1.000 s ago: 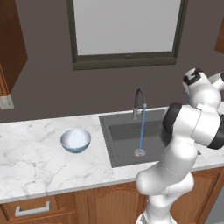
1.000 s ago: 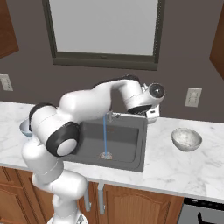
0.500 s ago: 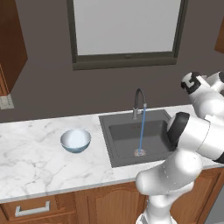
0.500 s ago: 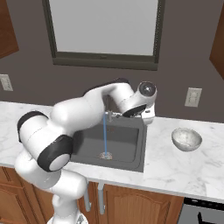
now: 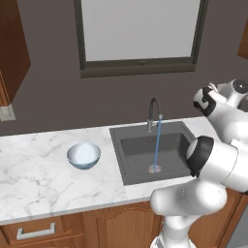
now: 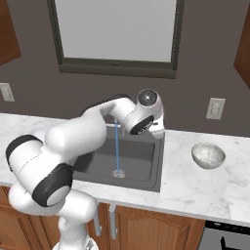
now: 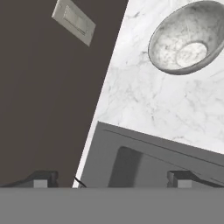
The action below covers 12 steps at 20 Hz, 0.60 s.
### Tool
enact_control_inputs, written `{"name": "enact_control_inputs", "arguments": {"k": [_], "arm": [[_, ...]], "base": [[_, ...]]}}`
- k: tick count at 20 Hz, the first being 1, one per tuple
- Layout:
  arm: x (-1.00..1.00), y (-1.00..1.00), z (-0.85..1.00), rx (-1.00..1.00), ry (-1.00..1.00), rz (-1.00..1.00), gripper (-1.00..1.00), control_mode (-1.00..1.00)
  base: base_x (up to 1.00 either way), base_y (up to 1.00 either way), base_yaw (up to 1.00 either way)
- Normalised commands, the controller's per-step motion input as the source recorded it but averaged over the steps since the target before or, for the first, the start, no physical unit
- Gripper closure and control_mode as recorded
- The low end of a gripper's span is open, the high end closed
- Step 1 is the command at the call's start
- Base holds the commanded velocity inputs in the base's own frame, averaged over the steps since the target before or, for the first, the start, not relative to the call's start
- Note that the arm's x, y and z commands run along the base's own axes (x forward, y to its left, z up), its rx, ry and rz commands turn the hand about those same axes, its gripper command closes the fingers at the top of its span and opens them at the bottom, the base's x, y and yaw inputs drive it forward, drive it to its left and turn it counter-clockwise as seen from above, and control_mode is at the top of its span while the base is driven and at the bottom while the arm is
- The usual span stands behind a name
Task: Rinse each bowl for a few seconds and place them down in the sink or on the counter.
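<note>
A: Where are our bowls?

B: The speckled bowl (image 6: 208, 155) sits upright on the counter (image 6: 195, 188), at three o'clock from the sink (image 6: 146, 168) in the right base view and well apart from its rim. In the hand view it lies at one o'clock, and its hollow looks empty. The blue bowl (image 5: 84, 155) stands on the marble at nine o'clock from the basin in the left base view, also upright, white inside, with nothing in it that we can see.

A: And the basin?

B: A thin stream of water (image 5: 157, 144) falls from the faucet (image 5: 153, 113) to the drain (image 5: 154, 169). We see no bowl in the basin. We judge that the tap runs so a bowl can be brought under it, and neither bowl has been lifted yet.

A: What is our gripper (image 7: 109, 179) doing?

B: Its jaws stand spread wide with nothing between them; both tips rise at the bottom of the hand view over the sink's edge. We hold it above the basin's right side, facing the speckled bowl, so we guess that bowl is the first target.

A: Anything else nearby?

B: A wall outlet (image 6: 215, 108) is at twelve o'clock from that bowl, and a window (image 6: 115, 35) is over the sink.
</note>
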Motion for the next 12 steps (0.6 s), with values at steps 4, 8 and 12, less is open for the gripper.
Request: {"name": "enact_control_inputs", "arguments": {"k": [4,8,12], "arm": [[-0.06,-0.02,0.10,-0.02,0.05,-0.15,-1.00,-1.00],[-0.03,-0.01,0.07,0.00,0.03,-0.20,-1.00,-1.00],[0.00,0.00,0.05,0.00,0.00,-0.24,-1.00,-1.00]], "base": [[0.00,0.00,0.00],[0.00,0.00,0.00],[0.00,0.00,0.00]]}}
